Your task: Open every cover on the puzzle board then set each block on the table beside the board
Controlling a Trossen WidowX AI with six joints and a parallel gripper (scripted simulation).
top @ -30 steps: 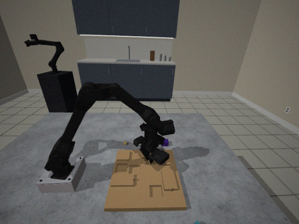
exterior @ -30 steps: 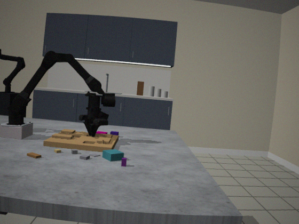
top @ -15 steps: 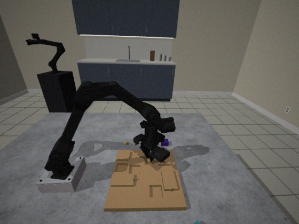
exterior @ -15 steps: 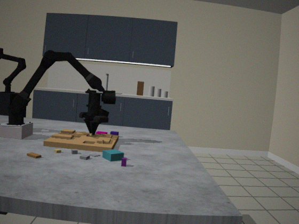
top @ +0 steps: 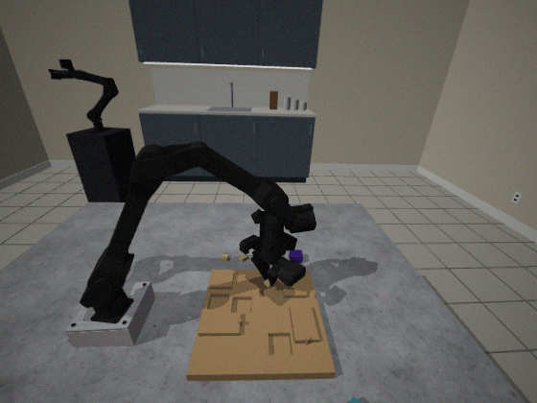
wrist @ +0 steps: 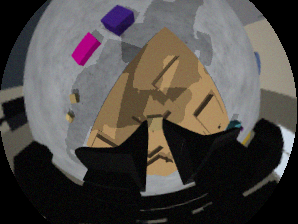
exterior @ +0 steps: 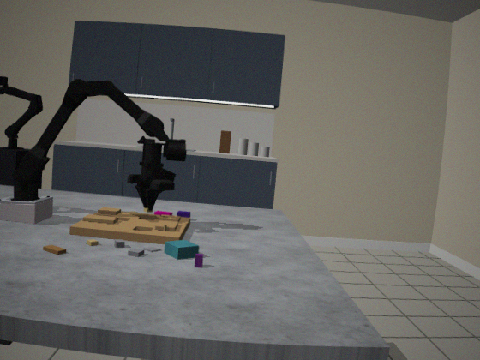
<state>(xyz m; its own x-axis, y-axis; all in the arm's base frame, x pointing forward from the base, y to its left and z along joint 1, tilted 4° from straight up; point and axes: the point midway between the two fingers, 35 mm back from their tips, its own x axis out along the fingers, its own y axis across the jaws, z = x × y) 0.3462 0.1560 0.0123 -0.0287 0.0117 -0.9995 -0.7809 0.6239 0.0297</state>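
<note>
On your left, two small yellow blocks (top: 225,257) (wrist: 74,98) lie on the worktop (top: 163,221) (exterior: 214,296) (wrist: 50,55) behind the puzzle board (top: 259,362) (exterior: 116,233) (wrist: 162,45). Mid-board, you have the hand (top: 269,283) (exterior: 148,210) (wrist: 154,123) nearly closed, fingertips pinching a small pale-yellow block (top: 268,283) (exterior: 147,210) (wrist: 156,123) just above the board. At its front, you can see an open square well (top: 280,343) (exterior: 143,228). Farther right, a purple block (top: 295,255) (exterior: 183,213) (wrist: 118,20) sits on the worktop behind the board.

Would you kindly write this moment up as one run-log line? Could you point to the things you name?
gripper (top: 269,282) (exterior: 148,210) (wrist: 154,123): shut on small yellow block (top: 267,283) (exterior: 147,210) (wrist: 156,123) | position: above puzzle board (top: 259,367) (exterior: 124,235) (wrist: 165,42) | table placement: pending
</note>
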